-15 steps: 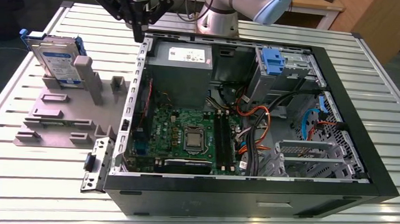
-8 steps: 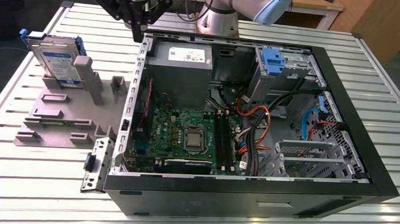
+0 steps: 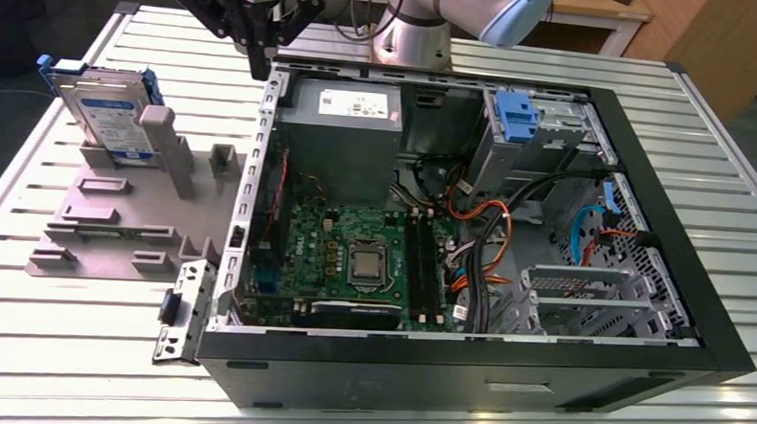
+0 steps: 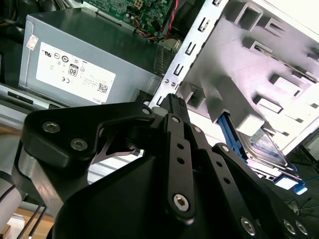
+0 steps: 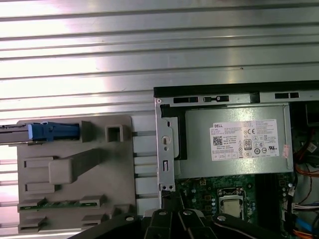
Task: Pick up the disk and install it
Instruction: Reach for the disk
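In the second wrist view the disk (image 4: 265,148) is largely covered by the gripper (image 4: 172,99) and by the grey holder (image 4: 239,74) in which it stands. In the first wrist view it is cut off at the picture's edge beside the holder, and in the exterior view its lower part is masked by the holder's posts, while the gripper's upper body is cropped there

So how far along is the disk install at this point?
Nothing looks done: the disk stands upright in the grey holder beside the open computer case. In hand: nothing; the tool hangs empty above the case's corner by the power supply. Left: both the pick-up and the install.
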Motion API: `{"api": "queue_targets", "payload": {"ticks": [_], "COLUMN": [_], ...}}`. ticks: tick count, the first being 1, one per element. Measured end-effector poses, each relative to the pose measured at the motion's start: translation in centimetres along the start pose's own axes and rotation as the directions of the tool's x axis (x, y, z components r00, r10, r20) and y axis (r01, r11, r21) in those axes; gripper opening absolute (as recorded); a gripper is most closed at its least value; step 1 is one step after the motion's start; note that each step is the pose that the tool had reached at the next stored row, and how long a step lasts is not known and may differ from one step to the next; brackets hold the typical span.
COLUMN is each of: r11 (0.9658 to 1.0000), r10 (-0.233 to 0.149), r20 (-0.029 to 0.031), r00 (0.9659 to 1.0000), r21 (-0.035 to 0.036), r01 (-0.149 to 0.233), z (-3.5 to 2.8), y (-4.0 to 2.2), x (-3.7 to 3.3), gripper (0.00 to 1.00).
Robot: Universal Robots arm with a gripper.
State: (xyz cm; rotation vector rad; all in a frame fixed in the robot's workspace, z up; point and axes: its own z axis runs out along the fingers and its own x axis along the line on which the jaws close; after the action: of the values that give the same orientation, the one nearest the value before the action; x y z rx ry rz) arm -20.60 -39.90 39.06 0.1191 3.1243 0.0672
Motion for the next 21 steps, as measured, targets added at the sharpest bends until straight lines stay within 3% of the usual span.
{"api": "queue_targets", "payload": {"ticks": [21], "r11": [1.0000], "r10": [0.000], "r20": [0.0000], "r00": [1.0000], "r21": [0.0000], "r01": [0.000], "z": [-0.03], "y": [-0.16], "x": [2.18], "gripper": [0.11]}}
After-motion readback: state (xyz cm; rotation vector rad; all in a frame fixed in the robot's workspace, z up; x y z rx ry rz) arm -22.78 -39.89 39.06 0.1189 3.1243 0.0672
